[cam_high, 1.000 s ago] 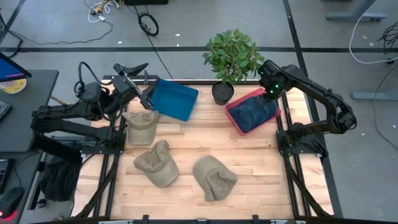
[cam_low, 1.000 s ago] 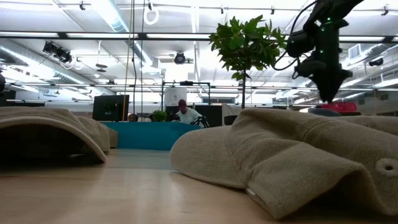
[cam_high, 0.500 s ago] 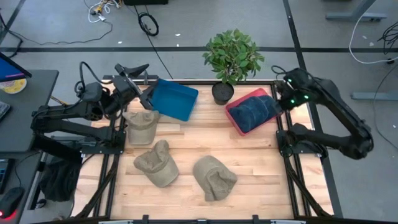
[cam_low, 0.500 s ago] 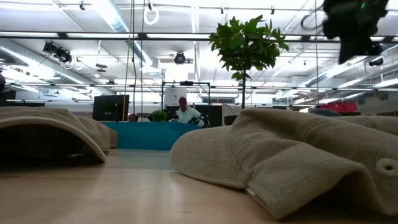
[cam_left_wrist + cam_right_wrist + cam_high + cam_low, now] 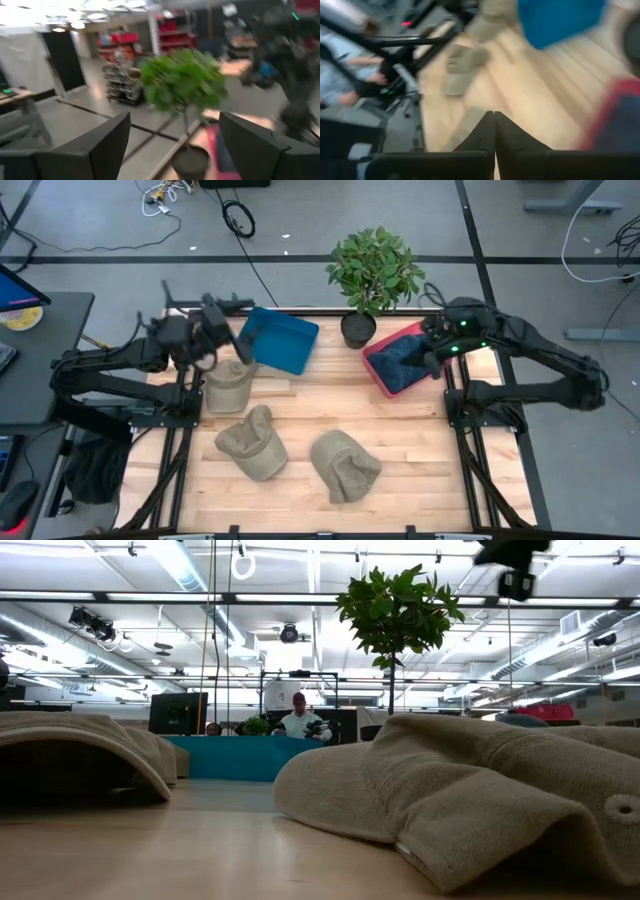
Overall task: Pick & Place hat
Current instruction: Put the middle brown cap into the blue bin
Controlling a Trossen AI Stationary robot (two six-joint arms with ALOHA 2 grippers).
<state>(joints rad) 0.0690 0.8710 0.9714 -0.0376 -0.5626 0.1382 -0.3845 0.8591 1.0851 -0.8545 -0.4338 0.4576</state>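
Hats (image 5: pixel 250 442) look soft and light | we would pinch the crown | left gripper (image 5: pixel 225 330) fingers apart | right gripper (image 5: pixel 432 352) fingers together, holding nothing.

Matt knit-cloth hats (image 5: pixel 345 465) on smooth wood table (image 5: pixel 400 440).

Three hats (image 5: pixel 251 441) lie on my bench (image 5: pixel 410 435); two bins (image 5: pixel 280 339) and a plant (image 5: pixel 374 275) behind them.

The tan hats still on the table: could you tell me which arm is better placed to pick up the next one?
Left. Its open gripper is beside the nearest tan hat; the right gripper, shut, is over the red bin.
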